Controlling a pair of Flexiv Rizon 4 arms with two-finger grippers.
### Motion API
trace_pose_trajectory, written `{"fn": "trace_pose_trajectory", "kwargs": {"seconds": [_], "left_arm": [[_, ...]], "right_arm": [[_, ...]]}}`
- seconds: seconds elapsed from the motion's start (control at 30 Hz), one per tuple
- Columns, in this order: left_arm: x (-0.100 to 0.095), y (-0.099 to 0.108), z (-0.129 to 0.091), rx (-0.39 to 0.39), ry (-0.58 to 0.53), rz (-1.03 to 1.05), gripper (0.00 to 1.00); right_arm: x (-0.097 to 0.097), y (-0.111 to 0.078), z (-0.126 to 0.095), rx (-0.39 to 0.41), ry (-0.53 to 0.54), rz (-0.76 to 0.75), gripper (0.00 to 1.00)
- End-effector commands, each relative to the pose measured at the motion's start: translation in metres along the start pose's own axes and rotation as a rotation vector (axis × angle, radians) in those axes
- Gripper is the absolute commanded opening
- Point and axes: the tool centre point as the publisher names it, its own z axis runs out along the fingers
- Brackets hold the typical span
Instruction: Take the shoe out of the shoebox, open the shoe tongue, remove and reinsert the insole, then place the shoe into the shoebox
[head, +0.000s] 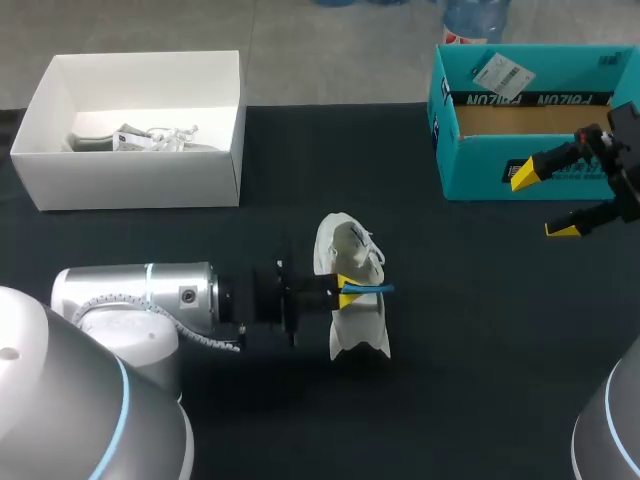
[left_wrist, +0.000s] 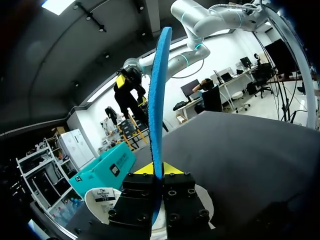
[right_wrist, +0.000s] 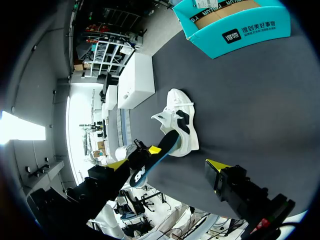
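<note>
So the white lace-up sneaker (head: 345, 250) is sitting out on the black tabletop (head: 450, 350), not in either box, roughly mid-table. The thin blue foam insole (head: 378, 289) is right over the sneaker, turned on edge. Its far end sticks out past the sneaker on the side away from the left arm. The left gripper (head: 343, 290) comes in low from the sneaker's left and has its yellow-tipped fingers pinched tight on that insole. The wrist cam shows the blue strip squeezed between them. I can't tell whether the insole's lower end is touching the sneaker's opening or not.

Out from the sneaker, up and left, there's an open white cardboard box (head: 130, 180) with another pale shoe (head: 150, 138) lying in it. Up and right is the open teal shoebox (head: 490, 165). The right gripper (head: 541, 202) hangs just in front of it, well away from the sneaker, fingers spread wide with nothing between them.
</note>
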Motion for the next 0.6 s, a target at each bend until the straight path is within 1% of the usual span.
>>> {"fn": "trace_pose_trajectory", "kwargs": {"seconds": [0.03, 0.4, 0.5, 0.6], "left_arm": [[0.001, 0.009, 0.009, -0.027, -0.016, -0.001, 0.0], [0.0, 0.036, 0.011, -0.093, -0.064, 0.008, 0.0], [-0.001, 0.038, 0.011, -0.102, -0.069, 0.003, 0.0], [-0.003, 0.034, 0.008, -0.105, -0.071, 0.006, 0.0]], "right_arm": [[0.0, -0.001, 0.001, -0.002, -0.002, 0.001, 1.0], [0.0, -0.001, 0.001, -0.002, -0.002, 0.001, 1.0], [0.0, -0.001, 0.001, -0.002, -0.002, 0.001, 1.0], [0.0, -0.001, 0.001, -0.002, -0.002, 0.001, 1.0]]}}
